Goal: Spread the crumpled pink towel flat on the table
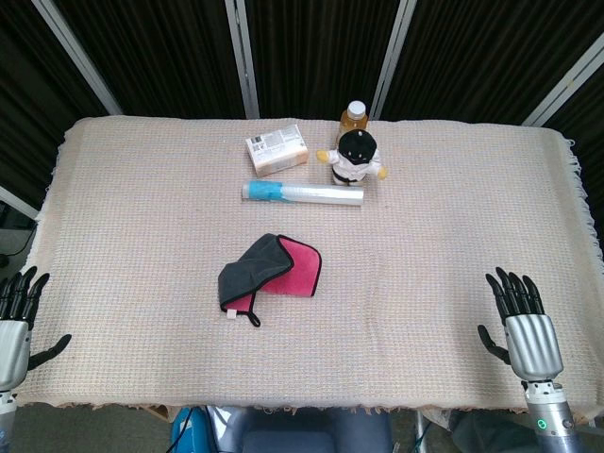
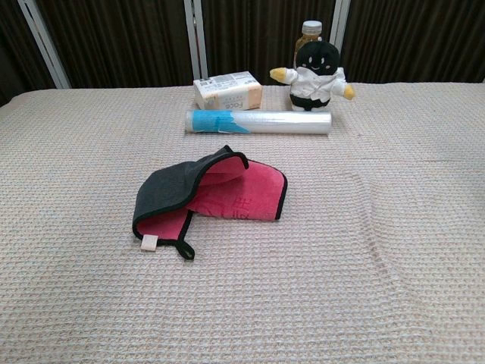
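Left robot hand [image 1: 17,316]: at the near left edge of the tabletop [image 1: 132,208], fingers apart, released, grasping nothing; parked clear of the work, likely a waiting pose before any reach.

Towel [image 1: 271,275]: near the middle of the tabletop, well apart from both robot hands. Folded over itself, grey side lapped across the pink from the left, hanging loop [image 2: 185,249] and small tag [image 2: 149,243] at the near corner. Not yet flat. Lapped grey flap judged the likely part to lift and draw leftward.

Behind the towel, ranged along the far side: small box [image 1: 276,149], plastic-wrapped roll [image 1: 303,193], plush doll [image 1: 355,156] standing against a bottle [image 1: 355,114]. All clear of the spreading area.

Right robot hand [image 1: 525,328]: at the near right edge, fingers apart, released, empty; placed much like the left.
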{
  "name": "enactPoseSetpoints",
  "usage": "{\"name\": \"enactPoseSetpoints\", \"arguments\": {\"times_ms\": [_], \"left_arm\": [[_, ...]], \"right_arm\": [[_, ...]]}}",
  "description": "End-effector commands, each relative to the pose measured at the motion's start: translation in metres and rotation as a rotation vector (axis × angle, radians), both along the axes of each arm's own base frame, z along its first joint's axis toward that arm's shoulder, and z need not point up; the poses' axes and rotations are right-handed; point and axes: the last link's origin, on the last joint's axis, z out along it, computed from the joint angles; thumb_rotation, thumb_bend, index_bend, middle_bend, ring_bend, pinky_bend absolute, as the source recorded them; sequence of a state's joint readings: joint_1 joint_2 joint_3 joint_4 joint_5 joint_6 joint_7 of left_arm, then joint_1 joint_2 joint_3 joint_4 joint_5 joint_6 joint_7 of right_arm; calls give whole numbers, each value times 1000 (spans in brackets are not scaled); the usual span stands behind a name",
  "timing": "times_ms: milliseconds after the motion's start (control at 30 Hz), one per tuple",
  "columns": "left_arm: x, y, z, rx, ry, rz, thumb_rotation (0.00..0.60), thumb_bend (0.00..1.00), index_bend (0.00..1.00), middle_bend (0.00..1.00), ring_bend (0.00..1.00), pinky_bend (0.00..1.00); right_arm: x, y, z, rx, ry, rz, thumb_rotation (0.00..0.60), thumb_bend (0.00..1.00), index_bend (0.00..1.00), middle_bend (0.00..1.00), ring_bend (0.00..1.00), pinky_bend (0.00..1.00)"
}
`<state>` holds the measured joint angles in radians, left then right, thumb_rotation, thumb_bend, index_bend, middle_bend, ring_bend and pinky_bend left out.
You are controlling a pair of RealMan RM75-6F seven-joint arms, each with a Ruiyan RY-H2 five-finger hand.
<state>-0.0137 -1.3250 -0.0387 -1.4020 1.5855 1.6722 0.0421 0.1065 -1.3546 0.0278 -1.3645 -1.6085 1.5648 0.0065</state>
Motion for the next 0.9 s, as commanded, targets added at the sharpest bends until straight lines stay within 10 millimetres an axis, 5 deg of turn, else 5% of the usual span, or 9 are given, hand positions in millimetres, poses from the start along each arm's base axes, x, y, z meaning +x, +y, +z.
{"name": "enactPoseSetpoints", "arguments": {"times_ms": [33, 500, 900], "left_arm": [[0, 0, 0, 0, -1, 1, 600, 26, 0, 0, 0, 0], [2, 3, 3, 19, 1, -7, 600, 27, 0, 0, 0, 0], [-1, 16, -7, 16, 44, 12, 600, 27, 0, 0, 0, 0]], "right_arm": [[0, 0, -1, 3, 2, -2, 600, 329, 0, 0, 0, 0], [13, -8, -1, 10, -62, 55, 600, 330, 0, 0, 0, 0], [59, -61, -12, 57, -89, 165, 600, 329, 85, 13, 0, 11]]}}
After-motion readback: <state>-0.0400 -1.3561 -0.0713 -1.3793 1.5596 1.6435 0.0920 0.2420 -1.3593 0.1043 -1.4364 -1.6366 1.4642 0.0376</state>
